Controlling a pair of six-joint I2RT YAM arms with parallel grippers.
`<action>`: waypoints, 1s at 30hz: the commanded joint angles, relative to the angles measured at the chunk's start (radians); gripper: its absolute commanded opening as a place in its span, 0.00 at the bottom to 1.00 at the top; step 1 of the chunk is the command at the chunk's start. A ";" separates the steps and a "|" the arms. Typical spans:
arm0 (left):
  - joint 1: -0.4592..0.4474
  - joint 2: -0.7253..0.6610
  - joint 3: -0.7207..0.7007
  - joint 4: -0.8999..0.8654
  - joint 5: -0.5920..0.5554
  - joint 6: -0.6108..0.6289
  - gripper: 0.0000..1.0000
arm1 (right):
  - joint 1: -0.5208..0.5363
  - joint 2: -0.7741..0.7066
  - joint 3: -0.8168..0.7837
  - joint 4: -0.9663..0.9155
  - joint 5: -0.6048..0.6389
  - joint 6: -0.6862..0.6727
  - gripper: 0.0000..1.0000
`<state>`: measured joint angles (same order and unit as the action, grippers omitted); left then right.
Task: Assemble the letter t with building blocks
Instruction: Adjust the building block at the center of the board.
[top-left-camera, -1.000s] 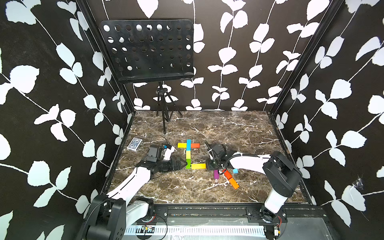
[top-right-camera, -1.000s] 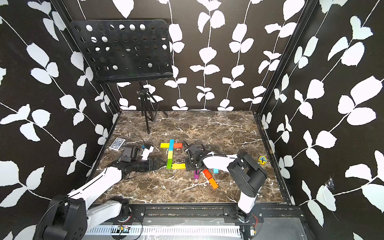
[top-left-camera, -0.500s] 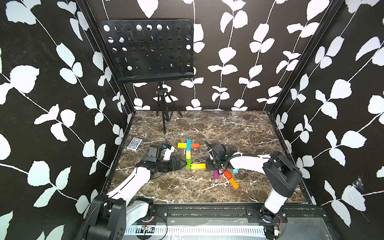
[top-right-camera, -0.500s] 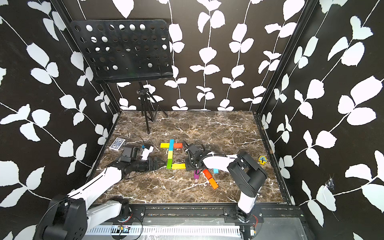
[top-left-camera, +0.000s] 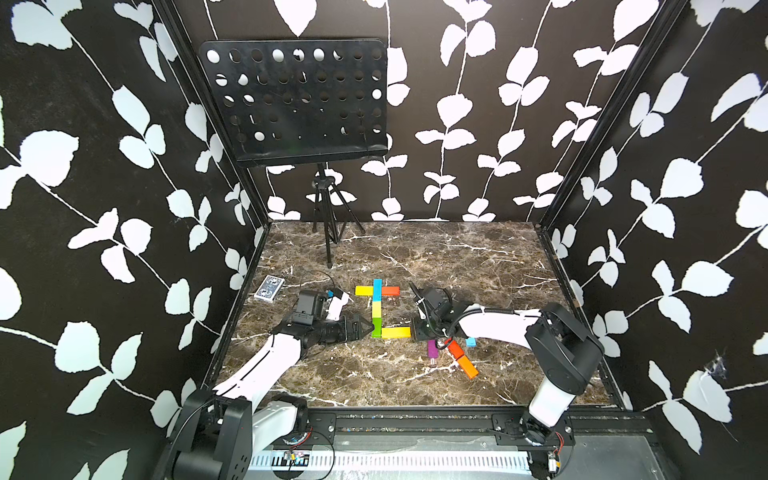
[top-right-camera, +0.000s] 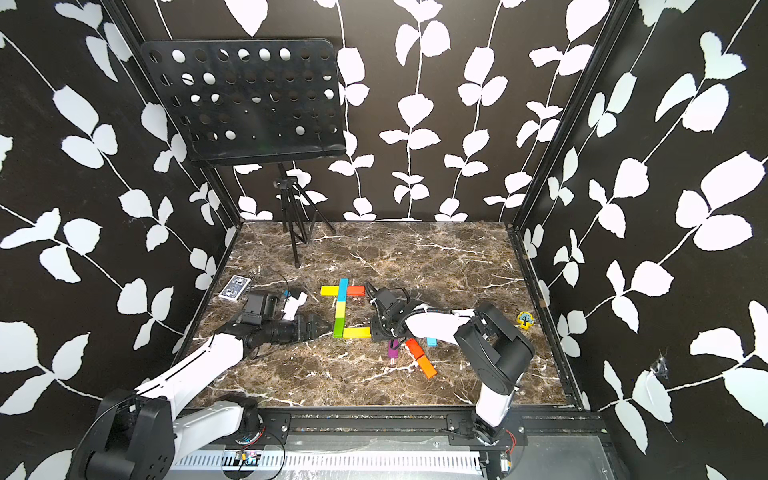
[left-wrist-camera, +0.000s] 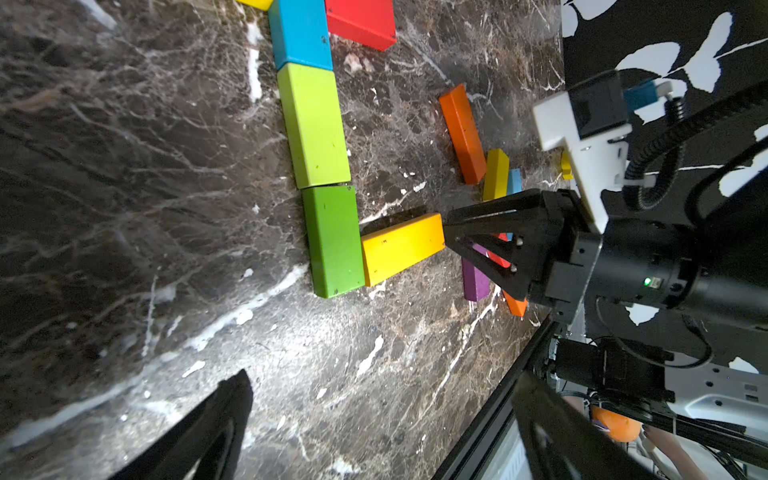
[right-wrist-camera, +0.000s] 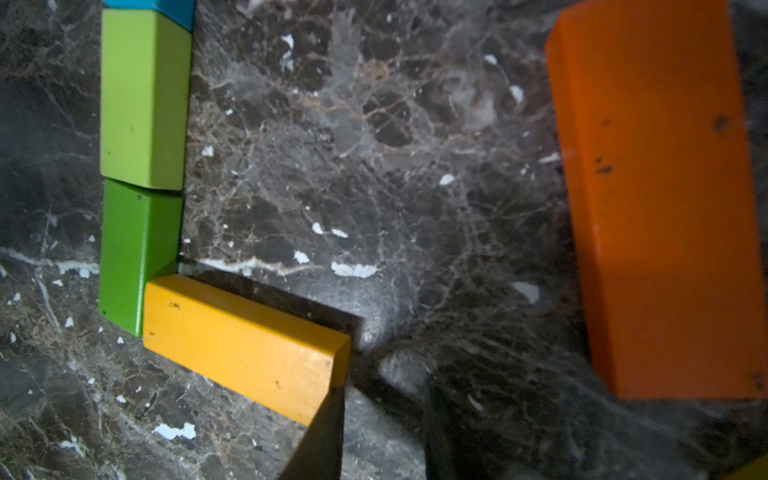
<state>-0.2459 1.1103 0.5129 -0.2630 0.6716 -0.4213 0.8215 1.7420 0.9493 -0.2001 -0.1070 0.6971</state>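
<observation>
The building blocks form a figure on the marble: a yellow (top-left-camera: 364, 290), cyan (top-left-camera: 377, 289) and red (top-left-camera: 390, 290) crossbar, then a lime (top-left-camera: 376, 308) and a green block (top-left-camera: 376, 327) as the stem. A yellow block (top-left-camera: 395, 332) lies as a foot against the green block (right-wrist-camera: 137, 257). My right gripper (top-left-camera: 414, 331) is part open with nothing between its fingers. In the right wrist view one of its fingers (right-wrist-camera: 320, 432) touches the far end of the yellow foot block (right-wrist-camera: 245, 349). My left gripper (top-left-camera: 368, 326) stands wide open just left of the green block (left-wrist-camera: 332, 241), holding nothing.
Loose purple (top-left-camera: 432, 348), red-orange (top-left-camera: 456, 349), orange (top-left-camera: 467, 366) and cyan (top-left-camera: 470, 341) blocks lie under and beside the right arm. A blue-patterned card box (top-left-camera: 269, 288) sits at the left wall, a music stand's tripod (top-left-camera: 328, 216) at the back, and a yellow token (top-right-camera: 525, 320) at the right edge.
</observation>
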 joint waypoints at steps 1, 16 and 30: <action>0.004 -0.007 -0.016 -0.008 0.000 0.018 0.99 | 0.008 0.005 -0.003 -0.022 0.012 0.016 0.33; 0.005 0.009 -0.016 -0.003 0.006 0.023 0.99 | 0.008 0.001 -0.005 -0.021 0.005 0.020 0.36; 0.004 0.029 -0.016 -0.032 -0.114 0.039 0.99 | 0.007 -0.048 0.000 -0.086 0.091 0.008 0.37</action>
<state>-0.2459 1.1320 0.5079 -0.2749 0.6216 -0.4011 0.8249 1.7290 0.9493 -0.2314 -0.0654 0.7067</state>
